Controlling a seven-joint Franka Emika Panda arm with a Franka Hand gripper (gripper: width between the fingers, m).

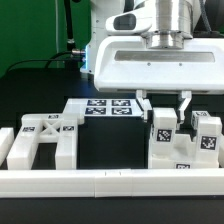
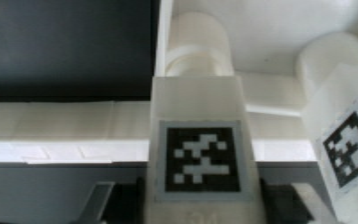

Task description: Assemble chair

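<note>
I have the gripper [image 1: 164,108] over the front right part of the bench [image 1: 40,90], and its jaws are pressed onto a square white leg [image 1: 162,135]. In the wrist view the gripper [image 2: 202,203] has a dark finger tight against each side of the leg [image 2: 202,100], just by its tag, so I read this as a firm pinch, not a hover.

What matters for my next move is how the leg lies. It sits directly under the hand, and as far as I can judge it stands on end, with its long axis running in line with the fingers and down to the bench. Its foot is just behind the long rail [image 1: 100,182] at the front edge.

A second leg [image 1: 206,133] stands just beside it, toward the exterior view's right. In the wrist view this second leg [image 2: 345,100] is near the held one, but a clear gap shows that they do not touch.

So I would open the fingers and leave the leg standing before going sideways, since a sideways drag could knock the neighbour.

The cross-braced frame [image 1: 45,140] lies well apart, toward the front left corner. The marker board [image 1: 105,107] lies flat behind, mid-bench.
</note>
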